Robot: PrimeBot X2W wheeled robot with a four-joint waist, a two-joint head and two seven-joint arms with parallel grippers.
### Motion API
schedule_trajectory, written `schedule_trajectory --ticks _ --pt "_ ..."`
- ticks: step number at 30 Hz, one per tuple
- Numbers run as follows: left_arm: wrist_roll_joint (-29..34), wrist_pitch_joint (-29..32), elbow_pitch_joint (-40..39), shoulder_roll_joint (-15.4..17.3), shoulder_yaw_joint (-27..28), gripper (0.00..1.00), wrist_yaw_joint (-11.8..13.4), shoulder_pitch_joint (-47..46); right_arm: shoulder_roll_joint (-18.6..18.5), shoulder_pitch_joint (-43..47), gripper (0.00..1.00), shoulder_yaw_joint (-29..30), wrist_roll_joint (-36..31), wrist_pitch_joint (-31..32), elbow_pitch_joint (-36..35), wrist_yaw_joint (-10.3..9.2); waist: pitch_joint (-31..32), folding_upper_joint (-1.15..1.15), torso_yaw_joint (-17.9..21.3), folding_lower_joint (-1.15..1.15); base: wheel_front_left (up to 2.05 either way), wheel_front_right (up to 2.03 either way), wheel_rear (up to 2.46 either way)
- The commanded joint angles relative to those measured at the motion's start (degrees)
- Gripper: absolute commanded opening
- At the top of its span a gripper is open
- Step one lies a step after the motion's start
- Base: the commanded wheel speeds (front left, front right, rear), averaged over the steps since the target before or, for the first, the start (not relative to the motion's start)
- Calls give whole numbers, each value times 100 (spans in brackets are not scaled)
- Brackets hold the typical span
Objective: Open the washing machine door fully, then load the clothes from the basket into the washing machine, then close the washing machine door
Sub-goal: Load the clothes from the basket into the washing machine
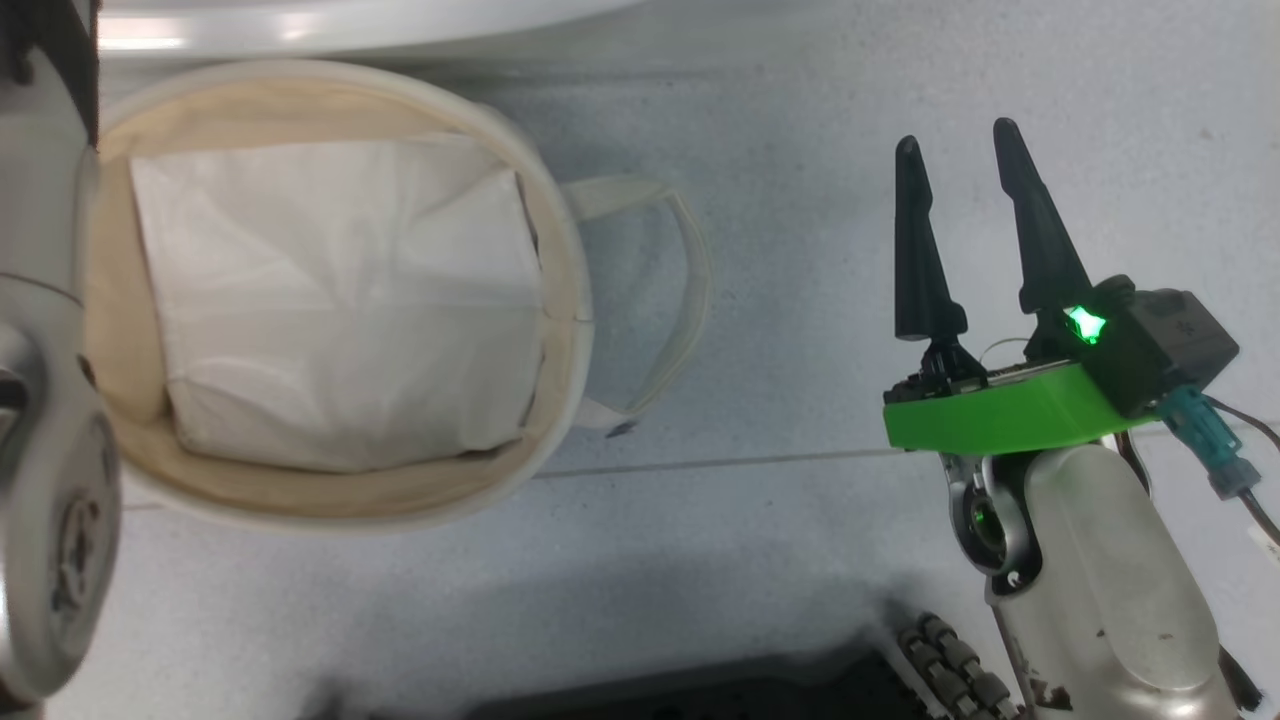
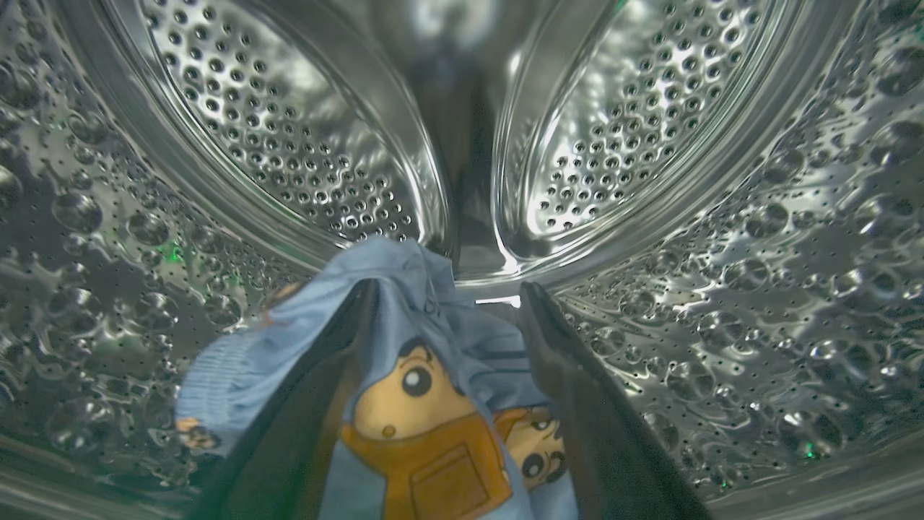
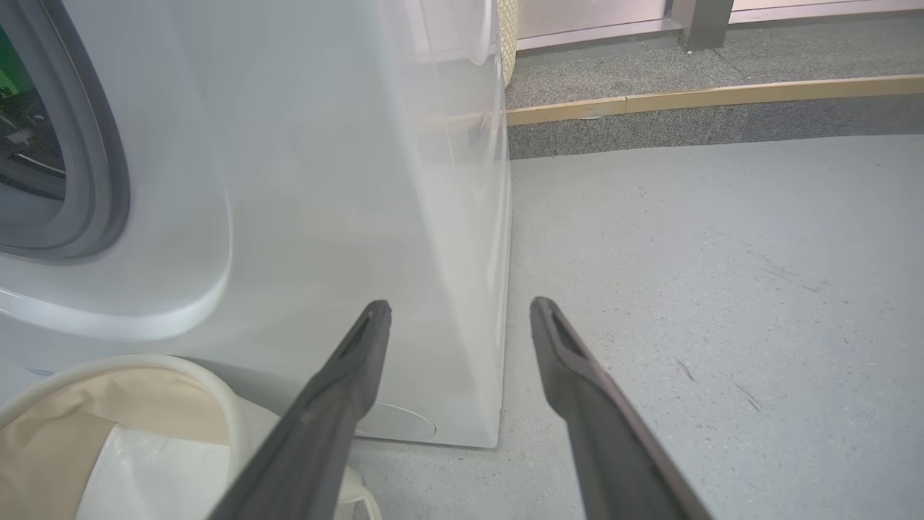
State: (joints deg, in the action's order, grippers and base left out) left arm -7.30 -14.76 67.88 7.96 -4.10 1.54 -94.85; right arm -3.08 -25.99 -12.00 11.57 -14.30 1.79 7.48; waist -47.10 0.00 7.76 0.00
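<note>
- Letting go cleanly is the step in hand, as I judge it. My left gripper point(image 2: 449, 289) has its two fingers spread wide and is clamped on nothing.
- Between those fingers lie the clothes point(image 2: 419, 404), light-blue fabric with orange-brown cartoon prints. One fold is draped over the finger on that view's left and bunches up just past its tip.
- That fold is the risk, because it could ride out with me if I pull away carelessly. I should keep the jaws wide and draw straight back along the line of the fingers, slowly, so the cloth slides off and drops.
- Beyond the tips and all around me curves the perforated steel drum point(image 2: 722, 217). A raised rib stands straight ahead. I want to stay off that metal and not drag the fabric along it.
- My right gripper point(image 1: 956, 135) also has its fingers apart and holds nothing. It hangs over the grey floor point(image 3: 722, 289), with the white front of the washing machine point(image 3: 325, 180) ahead and to its left.
- Well off to the left of that gripper sits the basket point(image 1: 565, 230). What I see inside it is a flat white sheet point(image 1: 330, 300), not laundry, so I judge the loading nearly done. The washing machine door comes next.
</note>
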Motion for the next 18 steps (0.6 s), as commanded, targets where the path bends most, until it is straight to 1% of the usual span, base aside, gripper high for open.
schedule_trajectory --ticks 1,4,8,14,18 --pt "-31 -24 -228 177 31 100 -33 74 21 83 100 -107 -42 -70 -142 1 94 0 -73 0 0 0 0" --pt "-117 -24 -382 108 88 100 -107 355 21 78 100 -115 -70 -70 -100 1 293 0 -174 0 0 0 0" --pt "-143 -24 -523 9 77 100 -245 931 21 132 100 -89 -90 -70 19 1 713 0 -331 0 0 0 0" --pt "-173 -24 -498 -92 33 100 -444 1779 21 284 100 -37 -137 -70 238 1 1417 0 -509 0 0 0 0" --pt "-189 -24 -471 -207 -10 100 -486 2223 21 442 100 16 -110 -70 371 1 1825 0 -646 0 0 0 0"
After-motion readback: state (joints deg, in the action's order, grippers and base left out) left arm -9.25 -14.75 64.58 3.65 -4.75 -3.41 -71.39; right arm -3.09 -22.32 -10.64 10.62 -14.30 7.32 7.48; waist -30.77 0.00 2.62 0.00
